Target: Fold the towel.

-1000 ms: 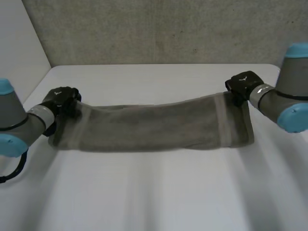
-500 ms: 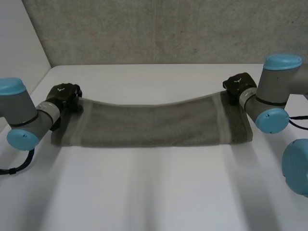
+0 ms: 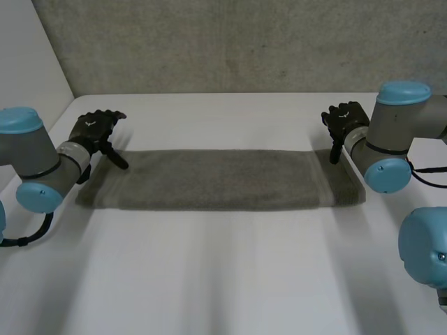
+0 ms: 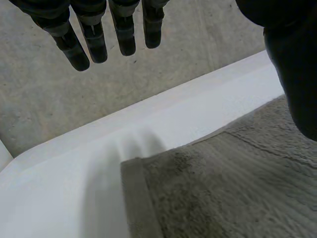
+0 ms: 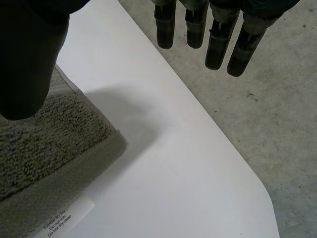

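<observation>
Long grey-brown terry towel (image 3: 216,180) lies flat across the white worktop (image 3: 223,279), left hand (image 3: 96,129) and right hand (image 3: 343,118) at its ends, fingers (image 4: 94,42) straight, gripping nothing. Looks soft and floppy, so I'd pinch the corners.

Left arm (image 3: 33,166): grey cylindrical joints, rounded light-blue caps.
Right arm (image 3: 392,134): grey joints, light-blue caps.
Left hand (image 3: 94,129): black, segmented fingers, small pale mark on its back.
Right hand (image 3: 347,117): black, ribbed fingers, thick thumb.

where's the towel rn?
Head view: towel lies flat across the table, left hand by its far left corner, right hand by its far right corner.
</observation>
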